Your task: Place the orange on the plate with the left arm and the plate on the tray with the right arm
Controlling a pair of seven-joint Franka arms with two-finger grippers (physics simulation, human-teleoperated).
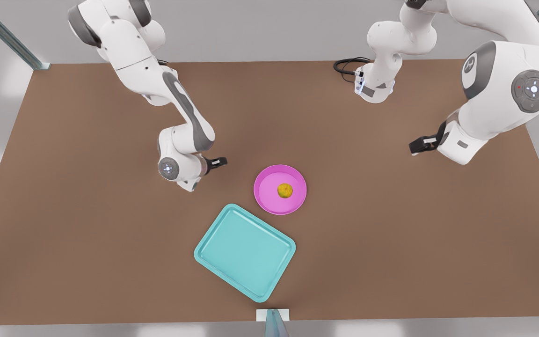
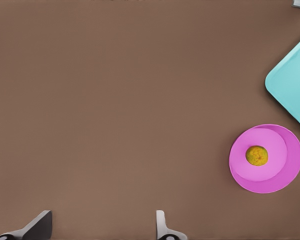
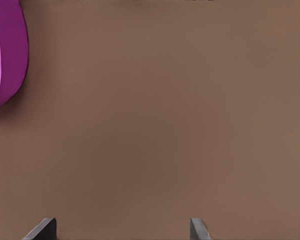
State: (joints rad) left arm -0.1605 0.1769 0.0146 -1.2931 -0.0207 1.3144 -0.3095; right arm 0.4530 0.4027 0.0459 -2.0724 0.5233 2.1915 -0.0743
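The orange (image 1: 285, 190) (image 2: 257, 155) rests in the middle of the pink plate (image 1: 269, 201) (image 2: 285, 177). The plate stands on the table, close beside the far corner of the turquoise tray (image 1: 244, 252) (image 2: 295, 85), not on it. My left gripper (image 1: 413, 149) (image 2: 101, 229) hangs open and empty, high over the table, well off to the front view's right of the plate. My right gripper (image 1: 220, 162) (image 3: 121, 230) is open and empty, low at the front view's left of the plate, a short way from its rim (image 3: 12, 55).
The brown table (image 1: 391, 257) has wide bare room at the front view's right and left. A small white block (image 1: 273, 314) sits at the near edge in front of the tray. A black cable (image 1: 344, 65) loops by an arm base at the back.
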